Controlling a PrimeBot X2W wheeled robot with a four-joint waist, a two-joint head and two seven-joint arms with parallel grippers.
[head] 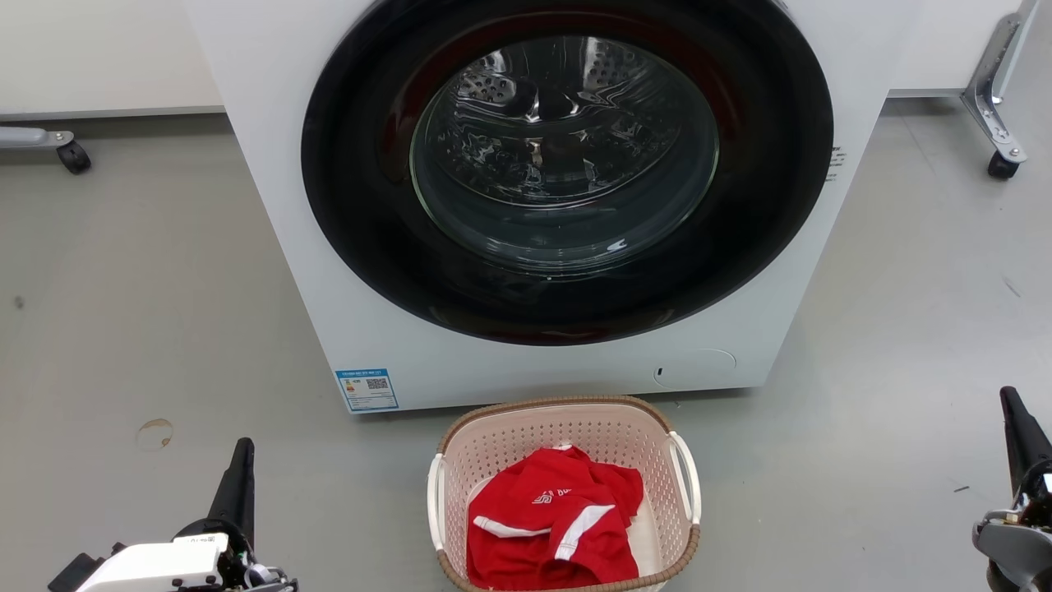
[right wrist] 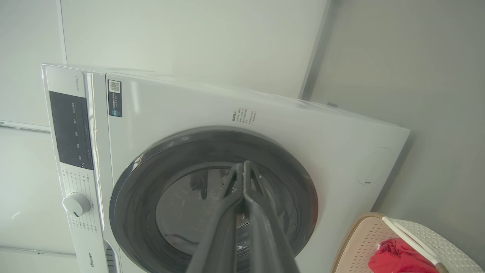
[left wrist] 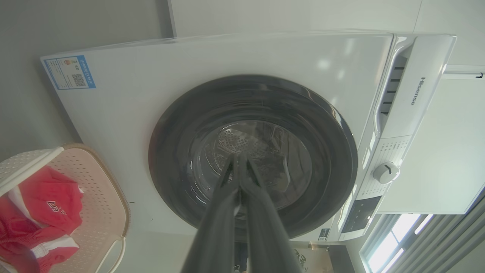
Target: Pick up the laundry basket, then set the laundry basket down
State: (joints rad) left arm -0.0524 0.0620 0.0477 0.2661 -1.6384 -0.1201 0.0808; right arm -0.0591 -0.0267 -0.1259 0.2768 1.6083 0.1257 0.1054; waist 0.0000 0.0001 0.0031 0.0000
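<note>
- Presently, left pincer (head: 243, 450) at lower left: fingers pressed together, holding nothing.
- The laundry basket (head: 567, 432) at centre, on the floor (head: 123, 312) just before the washing machine (head: 345, 271), red garment (head: 551, 518) inside, apart from both pincers.
- The right pincer (head: 1011, 407) at lower right: fingers together, empty.

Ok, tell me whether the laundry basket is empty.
Not empty: a crumpled red shirt with white trim lies inside the laundry basket.
</note>
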